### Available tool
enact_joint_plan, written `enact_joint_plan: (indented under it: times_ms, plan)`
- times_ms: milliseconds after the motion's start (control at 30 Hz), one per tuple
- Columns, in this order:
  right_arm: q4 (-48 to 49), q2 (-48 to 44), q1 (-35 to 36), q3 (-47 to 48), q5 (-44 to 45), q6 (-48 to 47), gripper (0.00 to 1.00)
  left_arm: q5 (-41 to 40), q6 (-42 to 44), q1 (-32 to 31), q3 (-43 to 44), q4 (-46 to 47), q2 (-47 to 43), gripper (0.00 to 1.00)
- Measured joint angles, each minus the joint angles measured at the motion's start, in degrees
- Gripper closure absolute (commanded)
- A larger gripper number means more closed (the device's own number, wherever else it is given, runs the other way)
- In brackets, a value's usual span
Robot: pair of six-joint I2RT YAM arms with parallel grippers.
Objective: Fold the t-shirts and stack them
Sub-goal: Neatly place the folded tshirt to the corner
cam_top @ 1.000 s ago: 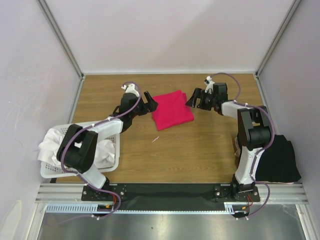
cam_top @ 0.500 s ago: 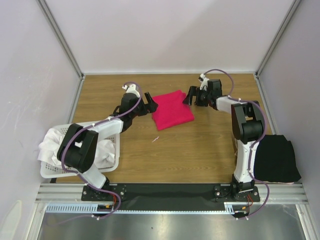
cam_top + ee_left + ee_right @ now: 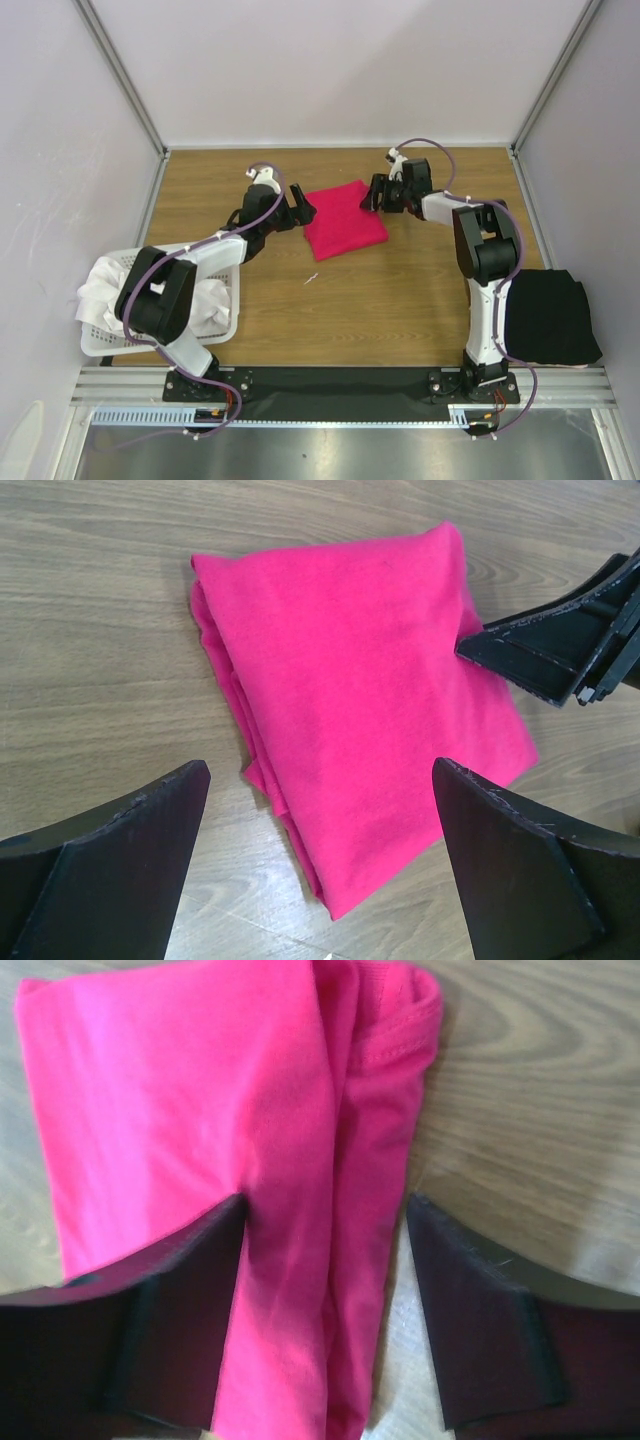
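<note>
Top external view: the right claw (image 3: 372,197) has swung in from the right over the last second and now sits at the right edge of the pink shirt (image 3: 345,221), where a moment ago it hung clear of it. Its jaws have narrowed from full spread. In the right wrist view they straddle the shirt's folded edge, one finger lying over the cloth and the other on the wood just beside it, with a gap still between them. I judge the pinch begun but not finished.

The left claw (image 3: 302,208) has not moved. It is spread wide, low over the table (image 3: 390,300), just off the shirt's left edge and touching nothing.

The pink shirt lies as a neat folded rectangle at the far middle of the table, so its folding looks done. The closing grip suggests a straightening step: turning it straight on the table. The black shirt (image 3: 545,315) lies folded at the near right, past the right arm's base.

White shirts (image 3: 100,292) are heaped unfolded in the basket (image 3: 228,262) at the near left, so much of the task remains.

The table is wood-grain, smooth and flat, with one small pale scrap near its middle. Plain pale walls (image 3: 330,70) close it in on three sides.
</note>
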Motion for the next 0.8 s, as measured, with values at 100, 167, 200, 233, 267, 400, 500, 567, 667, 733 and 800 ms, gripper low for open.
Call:
enact_joint_plan:
  times_ms: [100,167,200,233,267,400,500,567,667,733,800]
  plan:
    - [-0.85,-0.02,0.96,0.09,3.21,-0.26,0.39,0.00,0.59,0.00,0.13,-1.07,0.00,0.00]
    - [-0.87,-0.11,1.64,-0.07,5.01,-0.48,0.52,0.00,1.07,0.00,0.44,-2.05,0.00,0.00]
    - [-0.68,-0.20,1.97,-0.35,5.73,-0.79,0.58,0.00,1.29,0.00,0.66,-2.54,0.00,0.00]
    - [-0.48,-0.22,2.32,-0.76,6.32,-0.66,0.65,0.02,1.44,0.02,0.85,-2.84,0.00,0.00]
    - [-0.35,-0.22,2.58,-1.14,6.71,-0.48,0.75,0.07,1.77,0.04,1.09,-3.39,-0.04,0.00]
    - [-0.11,-0.22,3.13,-1.86,7.30,0.66,1.00,0.50,2.82,0.37,2.19,-5.86,-0.28,0.00]
    - [-0.07,-0.46,3.15,-2.40,7.50,1.73,1.00,1.05,3.87,0.96,3.45,-8.92,-0.85,0.00]
    - [0.26,-1.70,3.34,-4.15,7.54,2.38,1.00,1.75,4.46,1.60,4.44,-11.26,-1.62,0.00]
    - [-4.17,-5.99,4.39,-7.80,8.66,3.67,1.00,3.10,5.84,2.62,6.99,-16.17,-2.80,0.00]
    - [-10.05,-9.38,5.49,-9.64,10.19,4.46,1.00,3.67,7.04,3.08,9.27,-20.09,-3.48,0.00]
    - [-16.48,-13.22,6.95,-11.39,13.16,4.76,1.00,4.31,8.26,3.50,11.13,-23.45,-4.37,0.00]
